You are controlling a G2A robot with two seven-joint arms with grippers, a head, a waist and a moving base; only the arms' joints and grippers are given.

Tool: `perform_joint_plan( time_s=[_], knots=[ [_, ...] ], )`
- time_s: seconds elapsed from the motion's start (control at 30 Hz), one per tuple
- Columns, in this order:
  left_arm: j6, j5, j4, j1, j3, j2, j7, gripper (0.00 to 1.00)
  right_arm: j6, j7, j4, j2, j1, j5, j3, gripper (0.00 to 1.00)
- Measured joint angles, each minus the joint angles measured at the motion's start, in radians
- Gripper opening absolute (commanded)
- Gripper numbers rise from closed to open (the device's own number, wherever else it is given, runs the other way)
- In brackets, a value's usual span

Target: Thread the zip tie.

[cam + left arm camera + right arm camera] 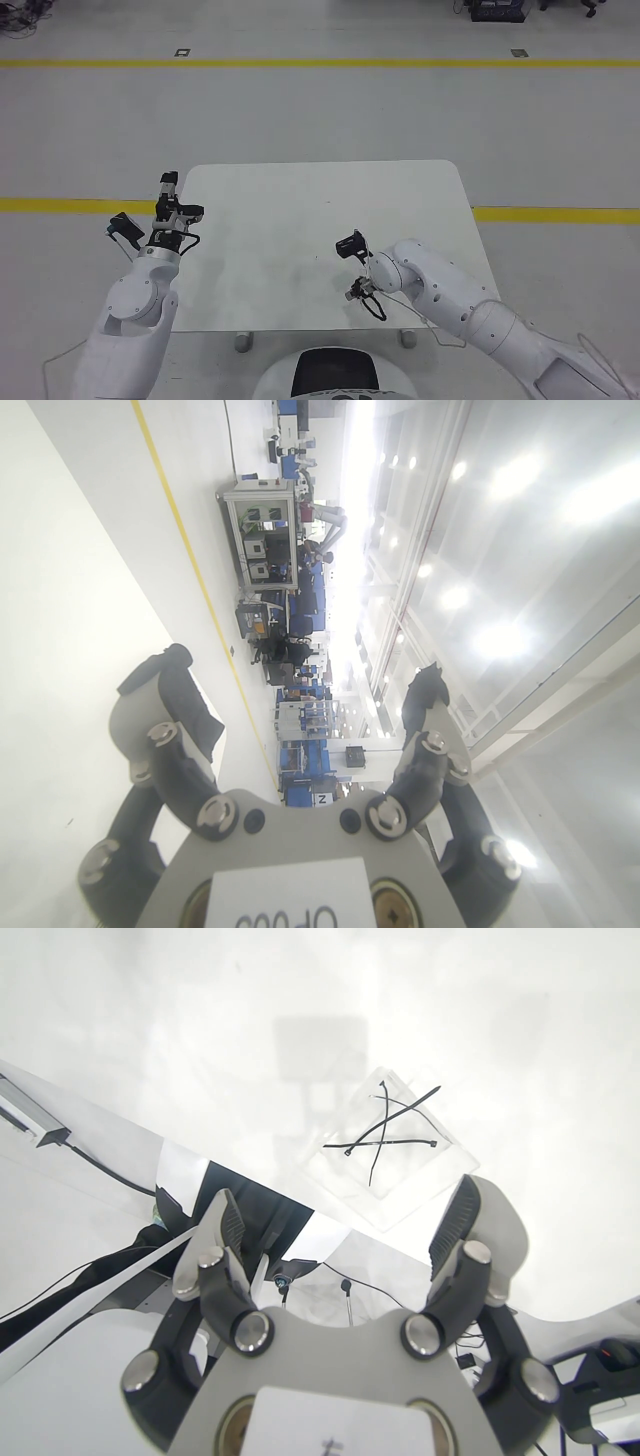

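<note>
Nearest you, your right gripper [346, 1190] holds its jaws spread wide with nothing between them. Just past its fingertips a clear tray [425, 1173] sits at the edge of the table [320, 200] closest to the robot. The black zip ties [381, 1143] lie flat in the tray, crossed over one another. One has its long axis roughly parallel to the line between the fingers, and one runs roughly along the gripper's reach. A third slants across both, its tip poking past the tray's far rim. Farther off, at the table's left edge, your left gripper [300, 664] also stands wide open and empty, pointing out toward the room.
</note>
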Motion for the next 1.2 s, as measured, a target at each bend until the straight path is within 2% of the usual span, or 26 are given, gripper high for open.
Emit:
perform_joint_plan(
  time_s=[0.13,0.4,0.57,0.6,0.63,0.67,0.8,1.03,1.2],
  knots=[
    [0.0,0.0,0.0,0.0,0.0,0.0,0.0,1.0,0.008,-0.083,0.017,0.001,-0.023,0.015,0.032,1.0],
    [0.0,0.0,0.0,0.0,0.0,0.0,0.0,1.0,0.005,-0.083,0.016,0.001,-0.023,0.012,0.03,1.0],
    [0.0,0.0,0.0,0.0,0.0,0.0,0.0,1.0,-0.04,-0.101,0.019,-0.001,-0.027,-0.011,0.027,1.0],
    [0.0,0.0,0.0,0.0,0.0,0.0,0.0,1.0,-0.045,-0.101,0.017,-0.001,-0.029,-0.01,0.032,0.85],
    [0.0,0.0,0.0,0.0,0.0,0.0,0.0,1.0,-0.05,-0.102,0.015,0.0,-0.03,-0.009,0.037,0.58],
    [0.0,0.0,0.0,0.0,0.0,0.0,0.0,1.0,-0.054,-0.102,0.012,0.001,-0.031,-0.008,0.043,0.47],
    [0.0,0.0,0.0,0.0,0.0,0.0,0.0,1.0,-0.073,-0.089,0.002,0.008,-0.038,-0.026,0.065,0.35],
    [0.0,0.0,0.0,0.0,0.0,0.0,0.0,1.0,-0.12,-0.062,0.004,0.01,-0.046,-0.053,0.072,0.29],
    [0.0,0.0,0.0,0.0,0.0,0.0,0.0,1.0,-0.132,-0.076,0.022,0.004,-0.049,-0.051,0.071,0.25]
  ],
)
